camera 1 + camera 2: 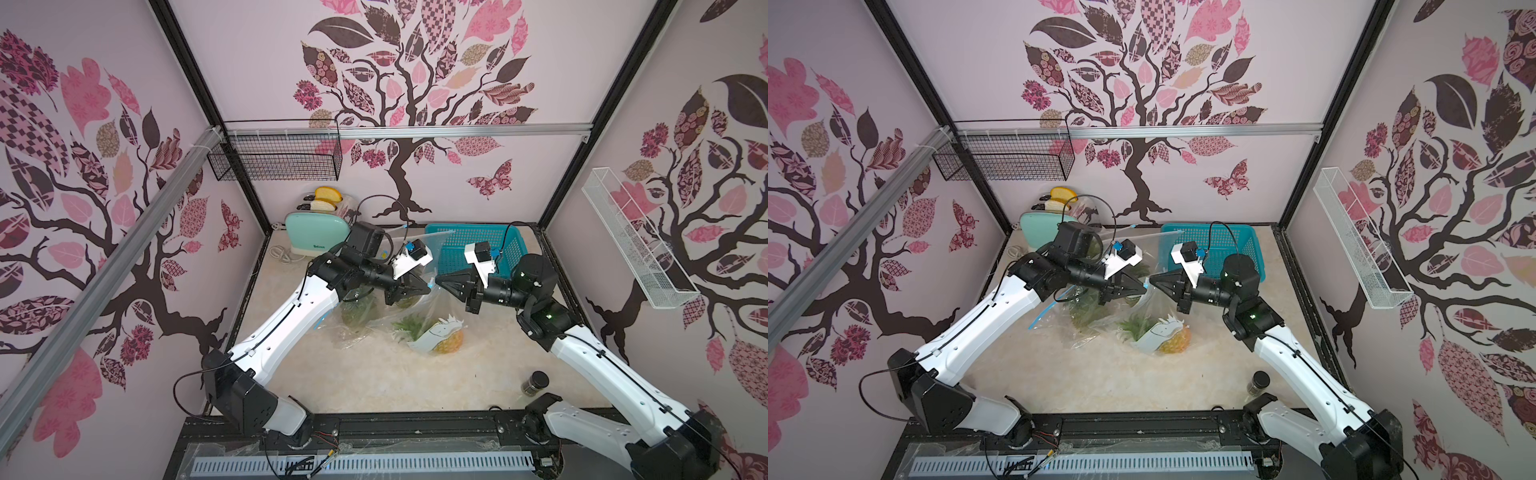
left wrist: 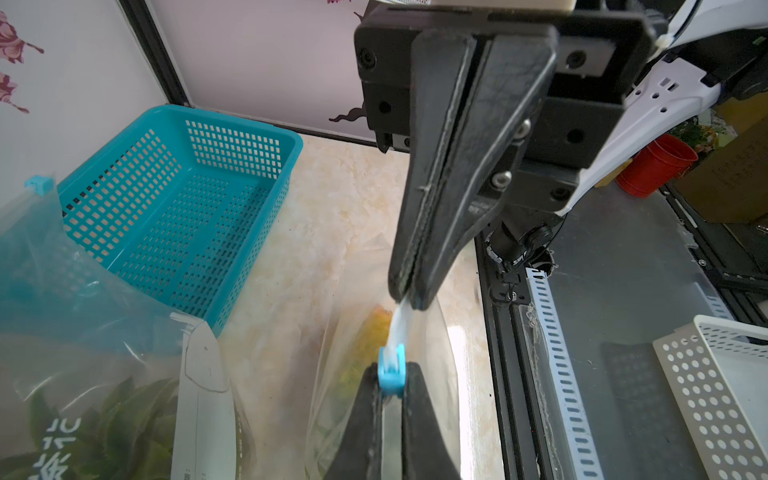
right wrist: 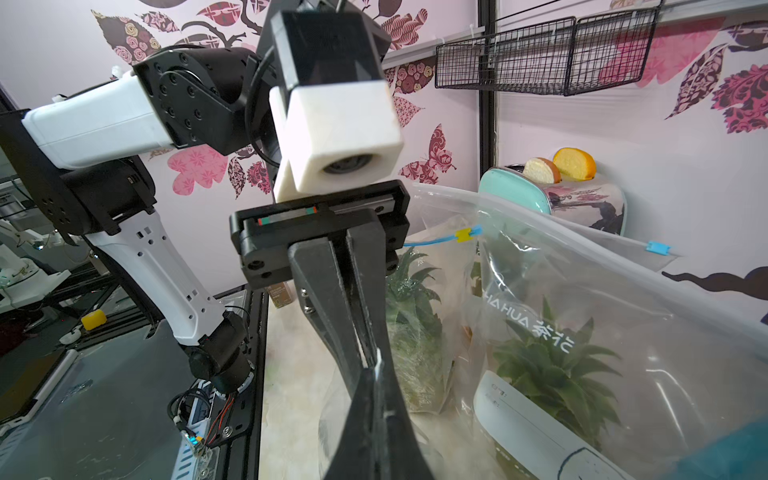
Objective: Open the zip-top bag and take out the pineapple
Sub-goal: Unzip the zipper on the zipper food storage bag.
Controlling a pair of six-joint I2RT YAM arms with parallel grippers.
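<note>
A clear, crinkled plastic zip-top bag [image 1: 435, 309] hangs over the middle of a beige, marble-patterned tabletop [image 1: 374, 374]. Its top edge is a flat white zip strip [image 2: 401, 320] carrying a small square blue plastic slider [image 2: 391, 374].

Two white-and-black arms reach in from the near edge, one on each side. They slope up and inward, and their wrists are bent level so the tapered black pincers point at each other, almost tip to tip.

The left pincer [image 1: 427, 287] is clamped on the blue slider. The right pincer [image 2: 409, 297] is closed tight on the white strip just beside it.

The pineapple [image 1: 452, 343] has a knobbly yellow body and spiky green leaves. It lies on the tabletop inside clear film, below the two pincers and slightly to the near right of them, partly behind a white label. The film blurs the bag's edges, so I cannot be sure where they run.

A second bag [image 1: 357, 311], also holding green leaves, sits under the left arm. A teal plastic lattice basket [image 1: 465, 239] stands at the far right, and a smooth mint toaster [image 1: 316, 235] at the far left.
</note>
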